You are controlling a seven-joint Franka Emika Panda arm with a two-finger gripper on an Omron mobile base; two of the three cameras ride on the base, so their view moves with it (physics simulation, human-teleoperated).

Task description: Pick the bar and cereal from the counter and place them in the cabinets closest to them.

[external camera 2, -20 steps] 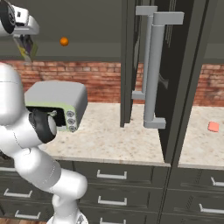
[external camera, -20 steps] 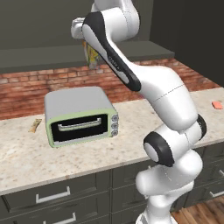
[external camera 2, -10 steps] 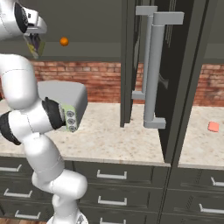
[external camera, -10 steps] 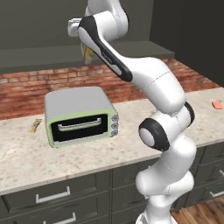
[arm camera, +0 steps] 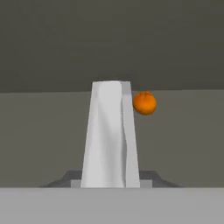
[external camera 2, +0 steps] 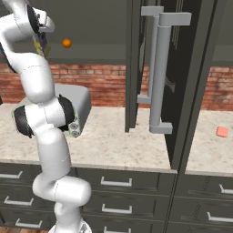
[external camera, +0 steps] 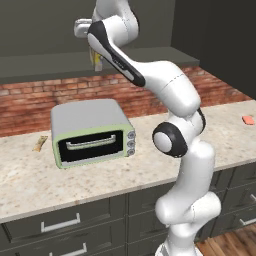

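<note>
1. The end effector [external camera: 96,56] is up high, at the open cabinet [external camera: 45,30] above the oven [external camera: 90,131].
2. It is clenched on the cereal [external camera: 95,61]. You can see the yellow and green box between the jaws, at the front of the shelf [external camera: 50,69].
3. In the hand view a tall pale shape [arm camera: 109,135] stands right in front. I think that is the side of the box.
4. An orange ball [arm camera: 144,103] sits on the shelf, just beside the box and a bit behind it.
5. The step now is to put the cereal down in the cabinet.
6. To do it well, push the box a little deeper, so it is not on the edge.
7. Steer clear of the ball, or it may roll off.
8. Keep the box straight up and lower it until the bottom rests flat on the shelf.
9. Only then let go, and pull straight back so the jaws do not tip the box.
10. The bar [external camera: 40,143] lies on the desk [external camera: 150,165], left of the oven. I think it comes next.
</note>
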